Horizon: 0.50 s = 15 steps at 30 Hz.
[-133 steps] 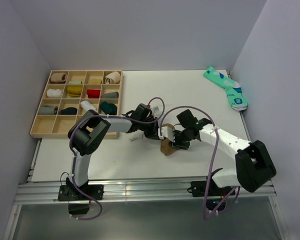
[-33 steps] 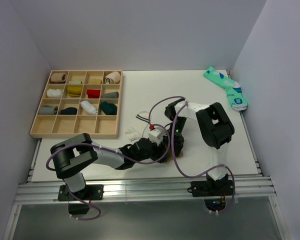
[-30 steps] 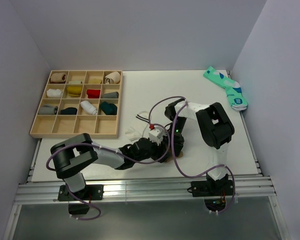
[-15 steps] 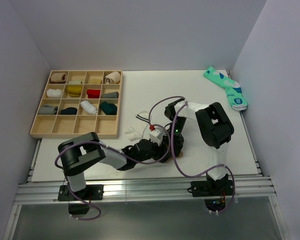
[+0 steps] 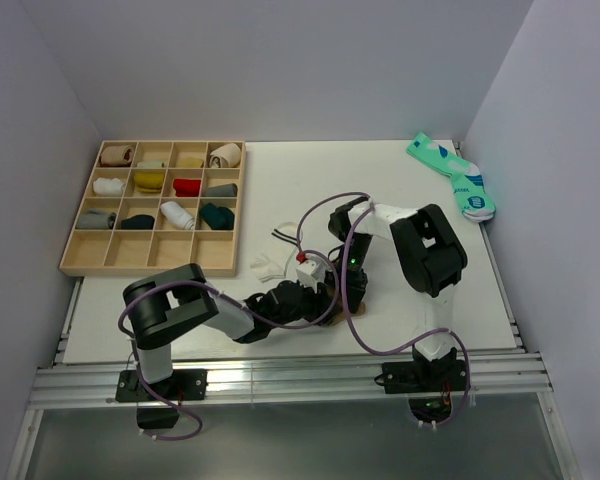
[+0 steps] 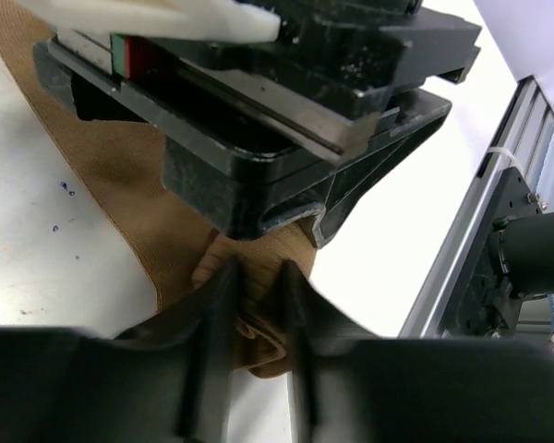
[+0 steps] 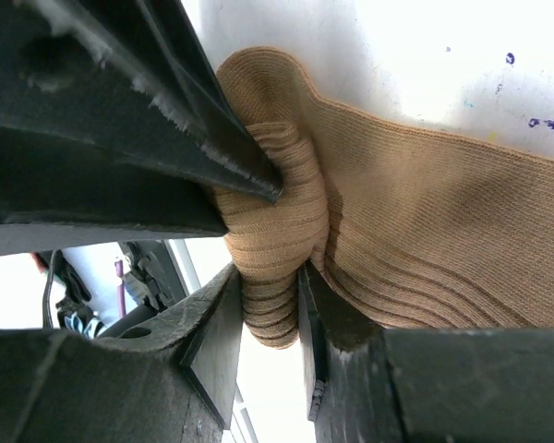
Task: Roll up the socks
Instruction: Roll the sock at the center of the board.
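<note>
My left end effector (image 6: 257,341) has just closed onto the tan sock (image 7: 415,231); my right end effector (image 7: 270,314) grips its rolled end, so rolling can likely continue.

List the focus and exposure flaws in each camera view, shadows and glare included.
Top view: sharp and evenly lit, with only soft shadows under the arms on the table. Left wrist view: the near fingers are a dark blur, while the tan sock is fairly sharp. Right wrist view: the sock's ribs are crisp, the fingers beside it are dark but fairly sharp, and the table is nearly washed out.
</note>
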Each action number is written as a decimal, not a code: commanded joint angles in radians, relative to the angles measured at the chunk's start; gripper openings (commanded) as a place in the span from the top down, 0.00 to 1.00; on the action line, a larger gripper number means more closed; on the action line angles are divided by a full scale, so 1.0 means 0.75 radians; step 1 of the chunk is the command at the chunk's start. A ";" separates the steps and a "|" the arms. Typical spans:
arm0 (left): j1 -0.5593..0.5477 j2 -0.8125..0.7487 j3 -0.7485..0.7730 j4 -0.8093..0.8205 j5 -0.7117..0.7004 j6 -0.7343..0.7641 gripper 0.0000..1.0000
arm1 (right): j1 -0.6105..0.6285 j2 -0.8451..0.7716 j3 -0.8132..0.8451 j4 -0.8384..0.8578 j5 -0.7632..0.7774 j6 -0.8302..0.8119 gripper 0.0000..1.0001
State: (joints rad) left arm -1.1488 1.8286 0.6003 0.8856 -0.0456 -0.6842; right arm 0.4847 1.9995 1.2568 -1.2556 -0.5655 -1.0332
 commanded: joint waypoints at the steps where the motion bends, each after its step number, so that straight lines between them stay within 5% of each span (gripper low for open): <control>1: -0.012 0.053 0.005 -0.001 0.049 -0.045 0.73 | 0.016 0.026 0.018 0.169 0.028 -0.001 0.66; 7: -0.035 0.071 0.032 -0.064 0.012 -0.120 1.00 | 0.016 -0.054 -0.031 0.293 0.042 0.070 0.57; 15: -0.047 0.057 0.020 -0.215 -0.027 -0.298 1.00 | 0.002 -0.242 -0.121 0.551 0.087 0.240 0.45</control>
State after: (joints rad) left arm -1.1584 1.8481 0.6109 0.8791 -0.0807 -0.8391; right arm 0.4847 1.8759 1.1721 -1.0939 -0.5327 -0.8989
